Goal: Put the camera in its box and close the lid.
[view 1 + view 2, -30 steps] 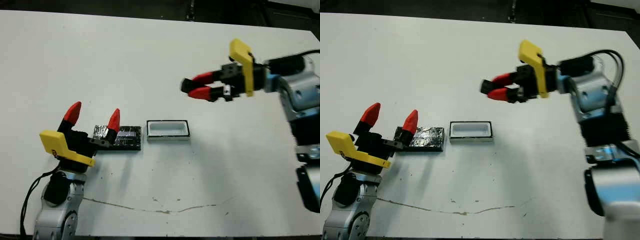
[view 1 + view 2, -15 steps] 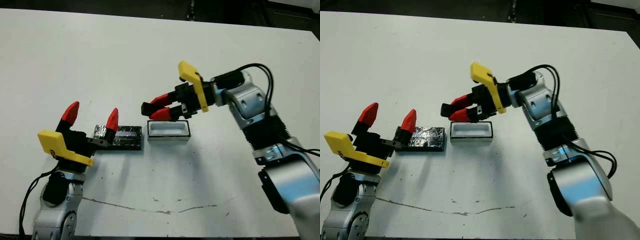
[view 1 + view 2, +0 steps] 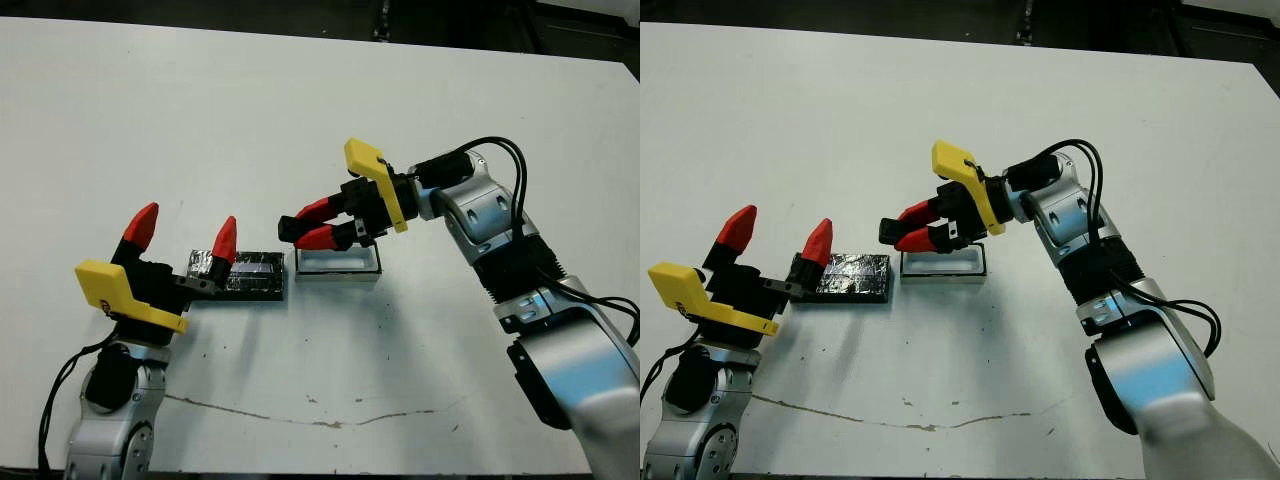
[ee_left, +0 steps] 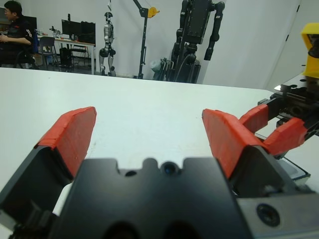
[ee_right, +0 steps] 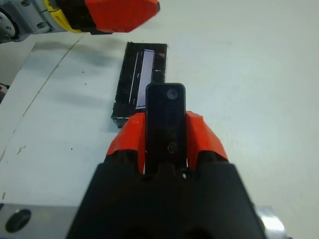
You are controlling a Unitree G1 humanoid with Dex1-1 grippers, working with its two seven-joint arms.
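White table in a robotics workroom

The white table (image 3: 200, 110) carries a thin dark crack line (image 3: 300, 415) near its front edge. Beyond its far edge stands a pale wall (image 4: 259, 45), with a dark robot frame (image 4: 197, 35), a small humanoid figure (image 4: 108, 42), a desk with monitors (image 4: 75, 32) and a seated person (image 4: 15, 32).

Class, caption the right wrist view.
Right tool grips the camera near the lid on the table.

No legible text or labels anywhere
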